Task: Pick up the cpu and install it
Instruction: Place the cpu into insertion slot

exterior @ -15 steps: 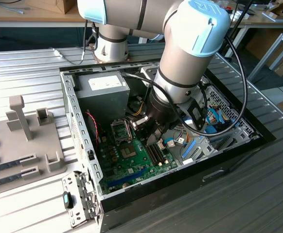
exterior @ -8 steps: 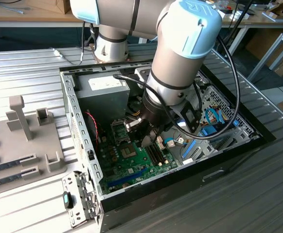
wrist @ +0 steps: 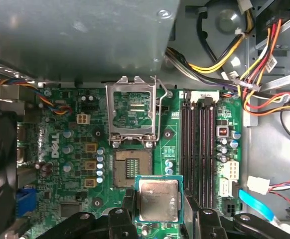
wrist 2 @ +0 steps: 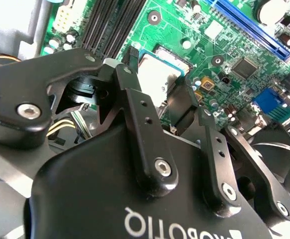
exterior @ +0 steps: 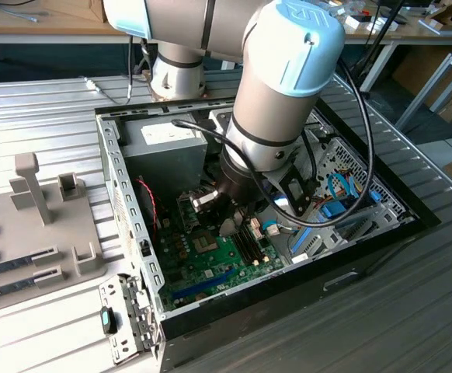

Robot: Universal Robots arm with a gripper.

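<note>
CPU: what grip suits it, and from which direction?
Grip the CPU by two opposite thin edges, coming straight down from above. It is a flat square with a broad metal top and no handle. The end effector already holds it that way, level, just short of the open socket.

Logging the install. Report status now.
Gripper shut on the cpu, above the motherboard. Socket bare, its cover raised. Nothing in the way.

The bare socket [wrist: 132,168] lies unobstructed just beyond the held cpu [wrist: 158,200], hemmed by its raised retention frame [wrist: 133,109] and the memory slots [wrist: 199,149] (cables [wrist: 264,50] crowd farther off).
</note>
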